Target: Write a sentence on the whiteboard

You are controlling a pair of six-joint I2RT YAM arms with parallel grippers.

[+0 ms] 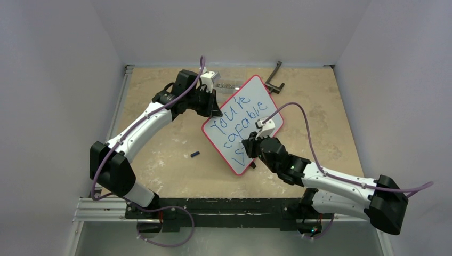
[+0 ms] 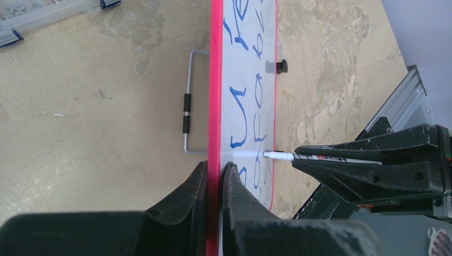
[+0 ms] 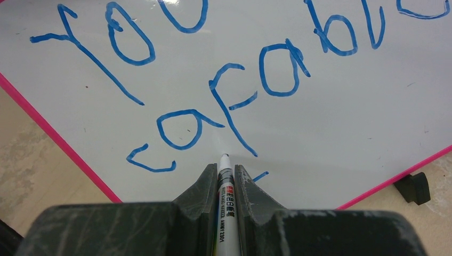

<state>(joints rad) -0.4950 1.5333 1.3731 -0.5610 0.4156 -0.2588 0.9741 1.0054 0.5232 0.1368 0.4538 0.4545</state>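
The whiteboard (image 1: 259, 88), white with a thin red frame (image 2: 215, 80), stands tilted at mid-table. The sentence (image 1: 237, 120) runs across it in blue slanted lines, reading "You're capable" (image 3: 229, 90), with the first strokes of a third line (image 3: 260, 175) below. My left gripper (image 2: 216, 166) is shut on the board's red edge, one finger on each face. My right gripper (image 3: 224, 168) is shut on a white marker (image 3: 226, 202). The marker's tip (image 3: 224, 156) is at the board's surface below "capable". From the left wrist view the marker (image 2: 298, 157) points at the board from the right.
A small dark marker cap (image 1: 195, 154) lies on the table left of the board. A black bracket (image 1: 274, 80) sits at the back. A wire stand (image 2: 186, 114) sticks out behind the board, and a black foot (image 3: 413, 188) shows at its lower edge.
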